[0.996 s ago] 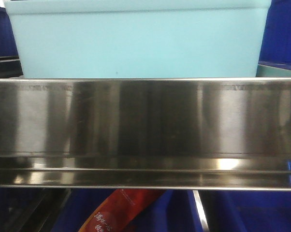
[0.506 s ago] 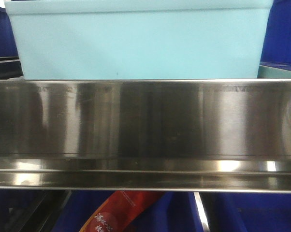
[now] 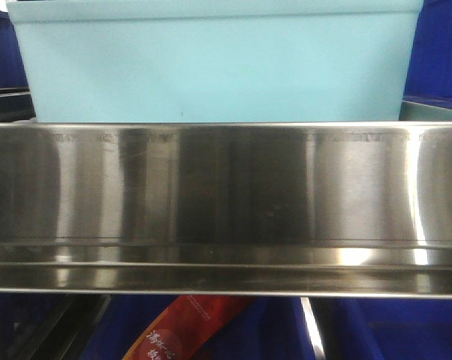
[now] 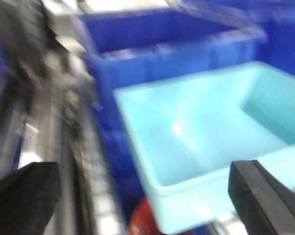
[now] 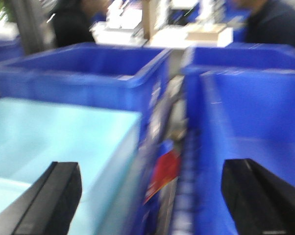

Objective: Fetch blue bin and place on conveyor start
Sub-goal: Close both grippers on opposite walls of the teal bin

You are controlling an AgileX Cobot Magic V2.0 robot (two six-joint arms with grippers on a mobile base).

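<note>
The blue bin, a light turquoise tub, sits on a shelf just behind the steel rail in the front view. In the blurred left wrist view it is empty, and my left gripper hangs wide open above its near left corner. In the right wrist view the bin lies at the lower left; my right gripper is wide open over its right wall and the gap beside it. Neither gripper touches the bin. The conveyor start is out of view.
A shiny stainless-steel shelf rail fills the front view. Bright blue crates stand behind and beside the bin. A red packet lies below the rail. People stand in the background.
The front view has barely shifted; reflections on the steel rail have moved slightly. The bin stays in place.
</note>
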